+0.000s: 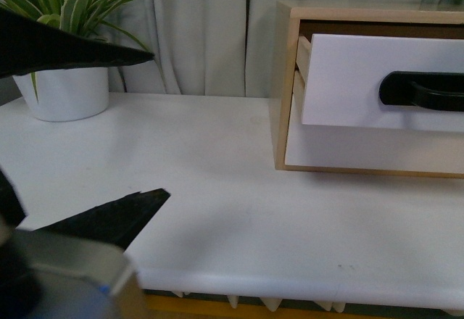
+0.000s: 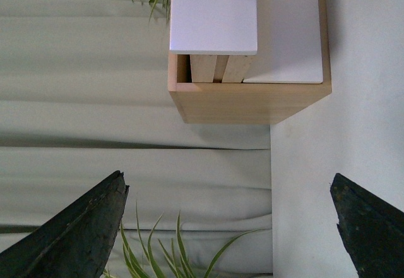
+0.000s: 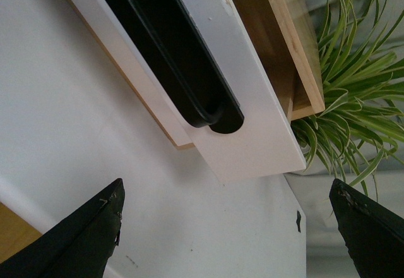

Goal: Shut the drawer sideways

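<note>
The drawer (image 1: pixel 348 80), white-fronted with a long black bar handle (image 1: pixel 424 90), sticks out of the small light-wood cabinet (image 1: pixel 284 80) at the table's right back. My left gripper (image 1: pixel 161 125) is open and empty at the left, well away from the cabinet, its black fingers (image 1: pixel 116 217) spread one above the other. In the left wrist view the gripper (image 2: pixel 227 189) faces the drawer (image 2: pixel 214 19) and its pale wood sides (image 2: pixel 218 68) from a distance. My right gripper (image 3: pixel 227 189) is open and empty, close in front of the drawer's end (image 3: pixel 252 145) and handle (image 3: pixel 183 69), not touching.
A second white front (image 1: pixel 362 148) sits closed below the drawer. A potted spider plant (image 1: pixel 65 90) stands at the back left, and another plant (image 3: pixel 353 101) is beside the cabinet. Pale curtains (image 1: pixel 203 36) hang behind. The white table (image 1: pixel 239 210) ends at a near front edge.
</note>
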Controlling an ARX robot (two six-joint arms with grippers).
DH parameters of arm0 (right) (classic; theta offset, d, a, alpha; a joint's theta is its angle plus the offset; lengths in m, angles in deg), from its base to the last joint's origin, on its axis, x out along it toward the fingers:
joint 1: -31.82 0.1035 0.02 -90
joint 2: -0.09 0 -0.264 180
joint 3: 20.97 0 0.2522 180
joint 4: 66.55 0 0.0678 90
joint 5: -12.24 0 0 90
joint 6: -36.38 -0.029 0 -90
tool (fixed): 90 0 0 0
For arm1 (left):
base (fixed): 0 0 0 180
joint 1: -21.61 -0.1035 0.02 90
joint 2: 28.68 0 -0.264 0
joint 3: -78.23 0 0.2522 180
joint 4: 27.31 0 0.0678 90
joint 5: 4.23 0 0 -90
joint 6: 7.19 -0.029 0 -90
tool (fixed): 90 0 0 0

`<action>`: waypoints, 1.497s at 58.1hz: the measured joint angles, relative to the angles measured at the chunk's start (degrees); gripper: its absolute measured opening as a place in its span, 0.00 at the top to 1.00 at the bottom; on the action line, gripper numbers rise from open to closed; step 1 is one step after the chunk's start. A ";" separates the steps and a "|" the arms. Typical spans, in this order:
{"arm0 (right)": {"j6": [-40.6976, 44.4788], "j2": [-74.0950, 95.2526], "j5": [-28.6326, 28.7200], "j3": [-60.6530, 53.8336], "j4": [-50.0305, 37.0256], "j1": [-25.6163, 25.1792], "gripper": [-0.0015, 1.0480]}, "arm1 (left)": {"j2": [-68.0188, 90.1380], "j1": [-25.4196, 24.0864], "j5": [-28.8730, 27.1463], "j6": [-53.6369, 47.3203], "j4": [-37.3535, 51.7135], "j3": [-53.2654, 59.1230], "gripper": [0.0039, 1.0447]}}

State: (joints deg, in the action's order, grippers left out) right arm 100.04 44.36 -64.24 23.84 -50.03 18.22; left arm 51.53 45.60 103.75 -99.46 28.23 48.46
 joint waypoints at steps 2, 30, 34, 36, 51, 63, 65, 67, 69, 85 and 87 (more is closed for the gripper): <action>-0.02 0.74 0.37 0.44 -0.20 -0.61 0.09 | 0.81 0.66 -0.33 0.35 -0.11 -1.05 0.06; 0.66 7.43 4.24 5.07 -0.68 -6.14 0.09 | 8.17 7.37 -4.66 4.96 -6.60 -17.29 0.06; 0.87 7.89 4.61 5.55 -0.42 -6.47 0.09 | 8.70 8.02 -4.85 4.98 -7.23 -18.69 0.06; 0.98 8.15 4.70 5.79 -0.42 -6.58 0.09 | 8.98 8.33 -4.98 4.98 -7.54 -19.23 0.06; 1.01 12.15 5.70 8.41 -0.59 -7.37 0.09 | 12.04 9.18 -5.88 4.96 -8.74 -22.86 0.06; 0.98 14.36 6.21 10.12 -0.50 -8.04 0.09 | 13.07 9.73 -6.38 4.94 -9.81 -24.90 0.06; 0.98 14.69 6.27 10.49 -0.50 -8.11 0.09 | 13.22 9.88 -6.47 4.94 -9.88 -25.20 0.06; 0.98 15.02 6.34 10.82 -0.50 -8.20 0.09 | 13.44 10.12 -6.51 4.94 -10.05 -25.70 0.06; 0.98 15.30 6.34 11.10 -0.50 -8.26 0.09 | 13.77 10.34 -6.56 4.94 -10.10 -26.21 0.06; 1.07 16.61 6.58 11.89 -0.02 -8.74 0.09 | 17.18 12.31 -7.34 4.94 -11.39 -30.73 0.06; 1.11 16.74 6.62 12.09 0.02 -8.85 0.09 | 17.57 12.41 -7.34 4.92 -11.74 -31.41 0.06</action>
State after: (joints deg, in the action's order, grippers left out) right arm 101.16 61.10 -57.62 35.93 -50.00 9.36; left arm 69.10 58.02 96.40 -94.54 16.49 17.05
